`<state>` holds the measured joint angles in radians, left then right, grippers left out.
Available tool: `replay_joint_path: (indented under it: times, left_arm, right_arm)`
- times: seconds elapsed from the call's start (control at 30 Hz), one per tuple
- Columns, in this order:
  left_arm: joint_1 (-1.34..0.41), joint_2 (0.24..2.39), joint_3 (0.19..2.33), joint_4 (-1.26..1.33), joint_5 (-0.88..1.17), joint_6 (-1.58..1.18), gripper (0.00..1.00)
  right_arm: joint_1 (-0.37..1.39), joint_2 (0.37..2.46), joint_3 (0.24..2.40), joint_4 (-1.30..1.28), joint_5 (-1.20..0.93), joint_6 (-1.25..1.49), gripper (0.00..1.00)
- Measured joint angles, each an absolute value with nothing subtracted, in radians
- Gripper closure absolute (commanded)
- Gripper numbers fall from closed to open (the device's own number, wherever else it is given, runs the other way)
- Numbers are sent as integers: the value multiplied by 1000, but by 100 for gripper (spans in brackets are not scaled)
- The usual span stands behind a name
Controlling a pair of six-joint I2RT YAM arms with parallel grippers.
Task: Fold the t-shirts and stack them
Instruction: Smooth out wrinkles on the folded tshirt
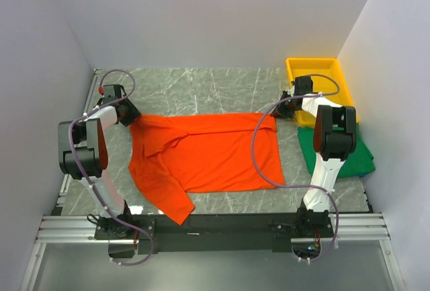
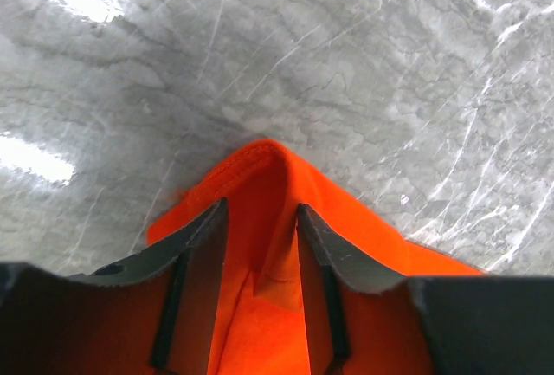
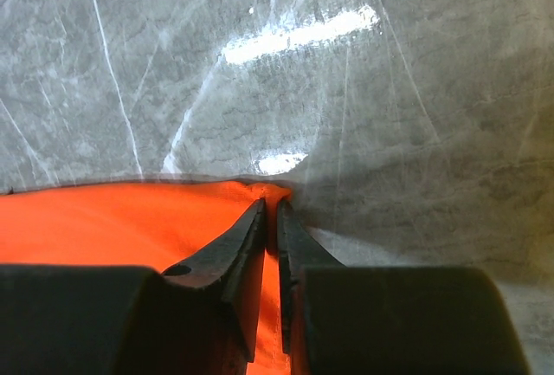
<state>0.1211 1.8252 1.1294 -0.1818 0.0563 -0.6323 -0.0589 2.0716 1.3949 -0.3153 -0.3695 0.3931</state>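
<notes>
Though unseen from above, the right hand (image 3: 272, 207) pinches the orange shirt (image 1: 215, 153) (left hand (image 2: 261, 210) straddles it; grip unclear).

Your surface (image 2: 363, 63) is glossy, grey and veined like marble, throwing back the lights. The orange shirt (image 1: 208, 150) and the green shirt (image 1: 363, 160) are soft matt cloth. The yellow tray (image 1: 316, 62) looks like smooth plastic; the left pincer (image 2: 261, 210) is matt black.

A: From where does the top view look?
B: From high behind the arm bases at 6 o'clock, down on the whole table (image 1: 215, 82).
A: And the wrist views?
B: Very near, along their own fingers (image 2: 195, 254) (image 3: 238, 249), each facing one corner of the orange shirt (image 1: 208, 153). The top view shares these corners at 9 and 3 o'clock.
</notes>
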Motion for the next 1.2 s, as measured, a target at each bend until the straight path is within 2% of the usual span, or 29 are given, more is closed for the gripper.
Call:
replay_joint_path:
  times: [0.13, 0.27, 0.37, 0.7, 0.8, 0.87, 0.93, 1.1, 1.2]
  left_arm:
    - [121, 1845, 1127, -166, 76, -636, 64]
    - [121, 1861, 1126, -159, 81, -641, 81]
    - [123, 1865, 1126, -162, 74, -639, 89]
    - [135, 1864, 1126, -175, -18, -590, 92]
    - [134, 1864, 1126, -177, -41, -579, 91]
    - [134, 1864, 1126, -178, -45, -574, 87]
    - [133, 1864, 1126, -178, -49, -568, 78]
    - [128, 1861, 1126, -174, -61, -560, 61]
    - [128, 1844, 1126, -185, -78, -560, 50]
  right_arm:
    - [-62, 2077, 1395, -313, -383, 399, 87]
    - [-67, 2078, 1396, -311, -392, 405, 99]
    - [-71, 2078, 1396, -308, -393, 412, 100]
    - [-82, 2078, 1421, -321, -383, 402, 100]
    - [-82, 2078, 1433, -323, -385, 399, 100]
    - [-82, 2083, 1440, -325, -387, 397, 99]
    - [-82, 2087, 1442, -326, -390, 395, 93]
    - [-82, 2099, 1442, -329, -384, 379, 69]
    - [-82, 2094, 1442, -330, -369, 372, 62]
